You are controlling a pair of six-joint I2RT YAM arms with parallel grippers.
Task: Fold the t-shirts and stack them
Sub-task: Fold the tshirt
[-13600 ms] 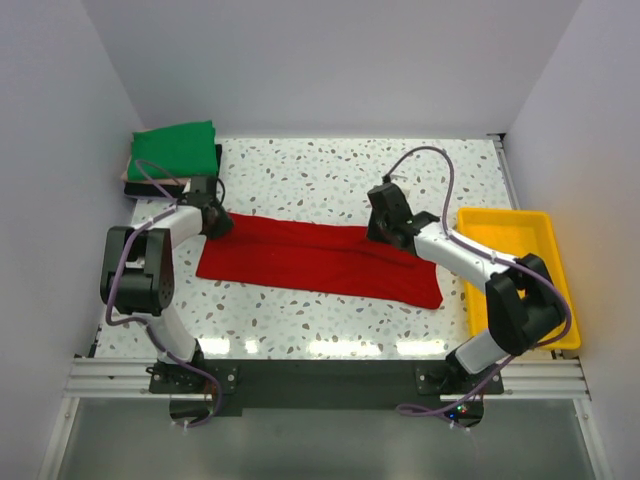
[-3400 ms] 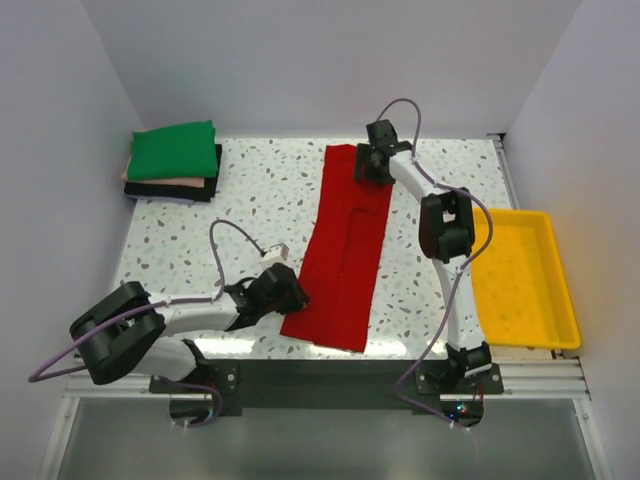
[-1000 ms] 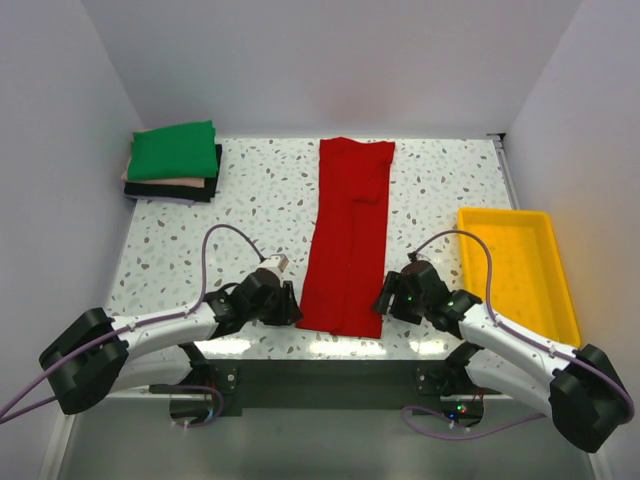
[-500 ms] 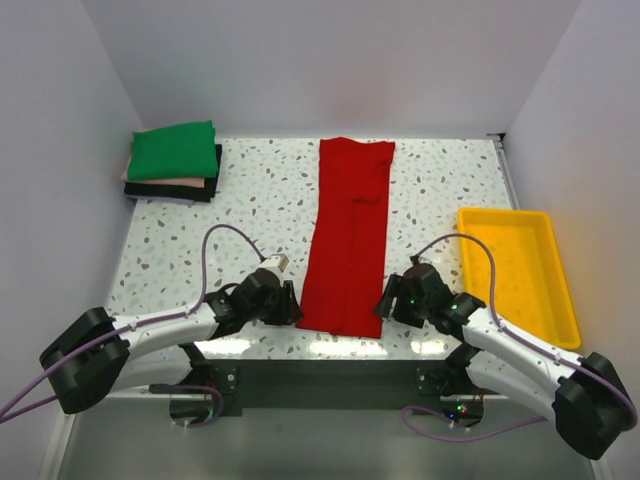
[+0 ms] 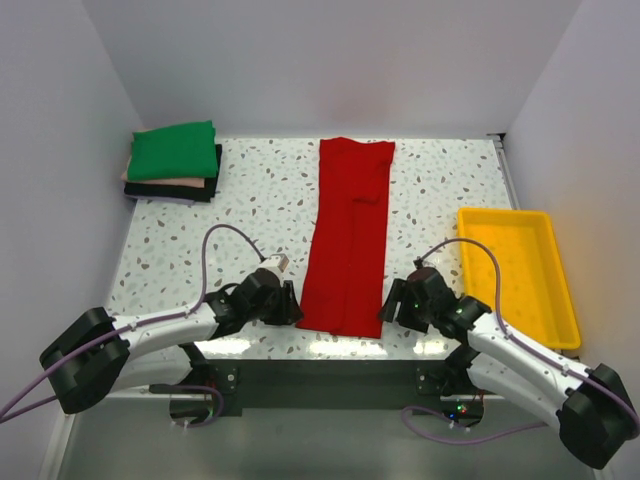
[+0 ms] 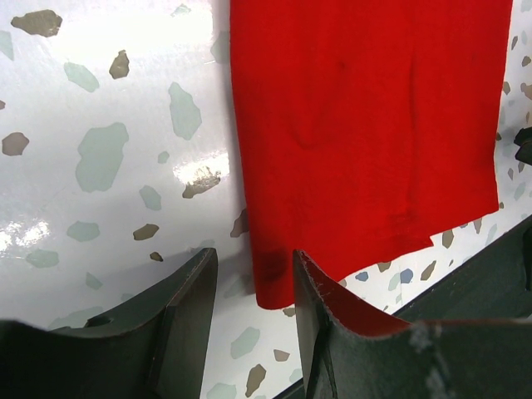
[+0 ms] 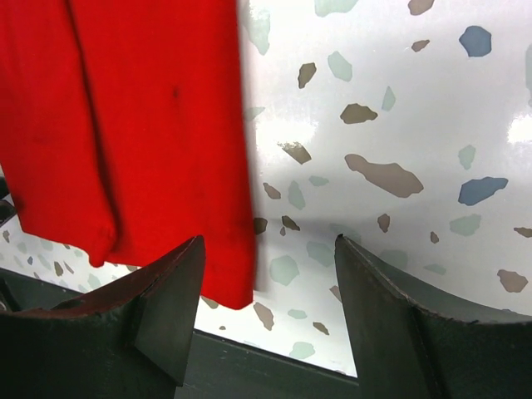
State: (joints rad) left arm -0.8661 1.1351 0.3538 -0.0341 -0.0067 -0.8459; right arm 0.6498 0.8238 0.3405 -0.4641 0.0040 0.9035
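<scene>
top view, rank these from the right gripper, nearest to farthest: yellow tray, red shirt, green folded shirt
From the right gripper:
1. red t-shirt, immediately to its left, near hem beside it.
2. yellow tray, off to its right.
3. green folded t-shirt, far back-left corner.

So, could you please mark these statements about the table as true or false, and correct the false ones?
1. The red t-shirt lies as a long strip running from the far edge of the table toward the near edge. True.
2. The green t-shirt is at the bottom of the stack. False: it is on top, with the pale pink t-shirt and the black t-shirt under it.
3. The left fingers and the right fingers are open, one pair at each near corner of the red t-shirt. True.
4. A folded shirt lies in the yellow tray. False: no shirt is in the tray.
</scene>
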